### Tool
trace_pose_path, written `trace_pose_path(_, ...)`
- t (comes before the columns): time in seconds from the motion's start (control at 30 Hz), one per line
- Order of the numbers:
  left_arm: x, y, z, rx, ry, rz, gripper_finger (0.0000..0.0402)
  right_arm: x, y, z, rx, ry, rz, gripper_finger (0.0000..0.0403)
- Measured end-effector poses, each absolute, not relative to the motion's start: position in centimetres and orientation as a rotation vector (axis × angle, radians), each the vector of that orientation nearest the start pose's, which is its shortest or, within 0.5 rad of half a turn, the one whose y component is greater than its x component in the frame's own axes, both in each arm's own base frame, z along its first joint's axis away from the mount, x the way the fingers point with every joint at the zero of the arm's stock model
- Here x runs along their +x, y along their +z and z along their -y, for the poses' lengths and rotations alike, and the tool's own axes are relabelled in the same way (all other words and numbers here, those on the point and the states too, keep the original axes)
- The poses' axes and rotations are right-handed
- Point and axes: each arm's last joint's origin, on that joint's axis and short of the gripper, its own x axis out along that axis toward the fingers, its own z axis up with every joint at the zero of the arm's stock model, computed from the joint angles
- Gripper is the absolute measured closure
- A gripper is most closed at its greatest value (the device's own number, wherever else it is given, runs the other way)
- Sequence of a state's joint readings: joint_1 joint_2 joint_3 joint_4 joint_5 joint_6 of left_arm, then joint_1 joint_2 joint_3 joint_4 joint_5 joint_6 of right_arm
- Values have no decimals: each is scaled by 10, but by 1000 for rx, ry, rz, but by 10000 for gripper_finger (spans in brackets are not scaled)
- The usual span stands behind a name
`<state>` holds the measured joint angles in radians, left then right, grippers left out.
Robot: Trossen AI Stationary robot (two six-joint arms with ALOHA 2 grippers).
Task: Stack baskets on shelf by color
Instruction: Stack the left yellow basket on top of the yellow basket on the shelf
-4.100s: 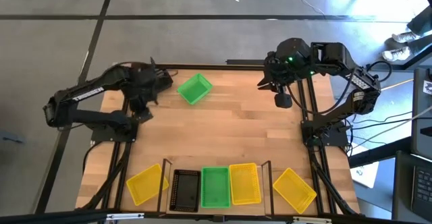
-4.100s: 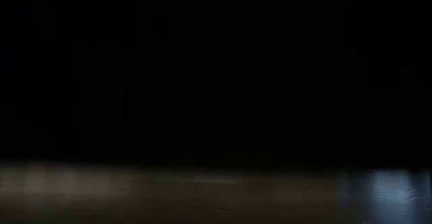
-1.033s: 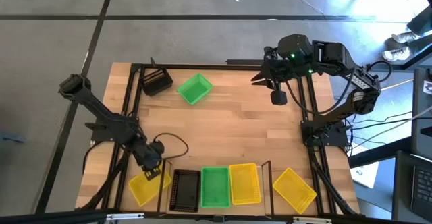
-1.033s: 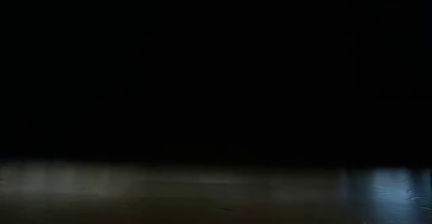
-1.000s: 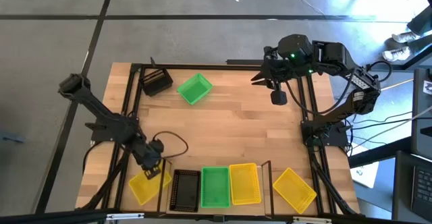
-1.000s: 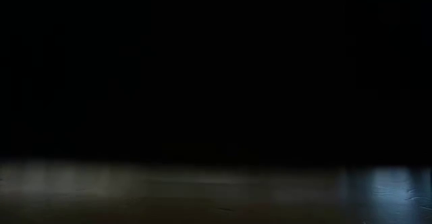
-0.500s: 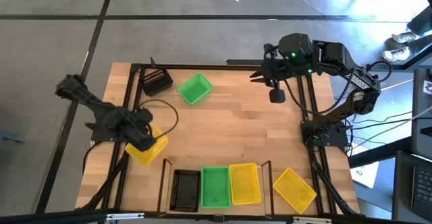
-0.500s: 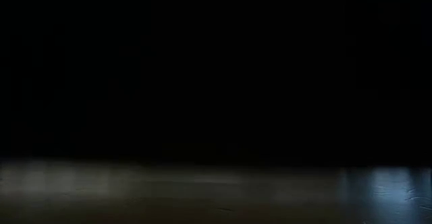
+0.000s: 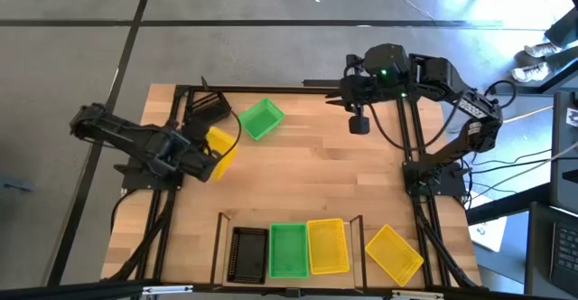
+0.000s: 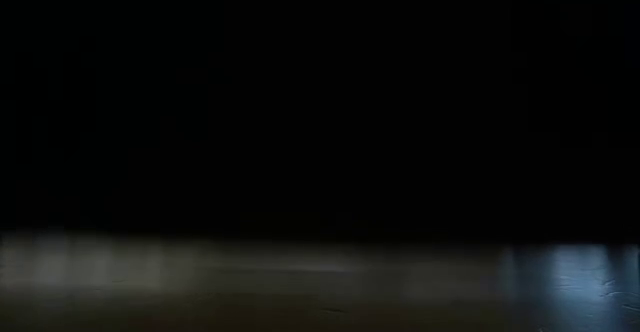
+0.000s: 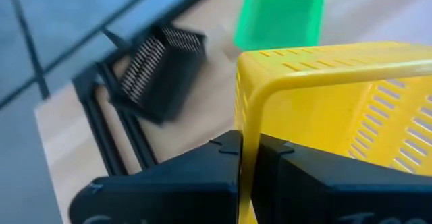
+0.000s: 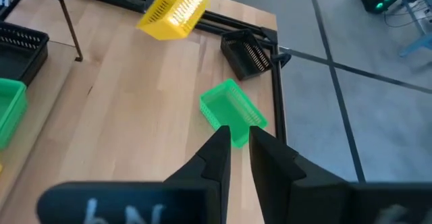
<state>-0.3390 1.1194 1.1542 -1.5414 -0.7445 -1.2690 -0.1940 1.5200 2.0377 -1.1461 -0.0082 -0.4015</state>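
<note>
Left claw point(image 9: 200, 160) is clamped shut on the rim of a yellow basket point(image 9: 219, 151), carrying it tilted above the table point(image 9: 307, 178) on its left side, clear of the wood. In the left wrist view the two fingers point(image 11: 202, 177) pinch one thin wall of that basket.

Right claw point(image 9: 357, 119) hangs over the far right part of the table, jaws a little apart, nothing between them. It points toward the loose green basket point(image 9: 260, 118), which lies skewed near the far edge. A black basket point(image 9: 208, 108) sits tipped against the frame at the far left corner, just beyond the carried one.

Shelf point(image 9: 289, 223) is at the near edge, centre. On it, left to right: black shelf basket point(image 9: 247, 253), green shelf basket point(image 9: 288, 250), yellow shelf basket point(image 9: 327, 245). One more loose yellow basket point(image 9: 393, 253) lies on the table right of the shelf.

Key relation: the yellow slot lies toward the near edge and to the right of the left claw, at the shelf's right end. Its long axis runs near-to-far; the carried basket is skewed to that, so I'd expect a wrist turn before it nests. Left arm is nearer the loose green one.

Low view is dark, no use.
</note>
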Motion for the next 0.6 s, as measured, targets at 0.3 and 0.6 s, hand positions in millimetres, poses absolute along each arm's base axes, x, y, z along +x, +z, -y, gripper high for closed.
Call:
trace_pose_path(0.3, 168, 328, 16, -170, 1078, -620, 401, 295, 470, 60, -374, -119, -668, 347)
trace_pose_path(0.6, 185, 337, 6, -89, 1090, -502, 401, 335, 453, 65, -432, -104, -631, 347)
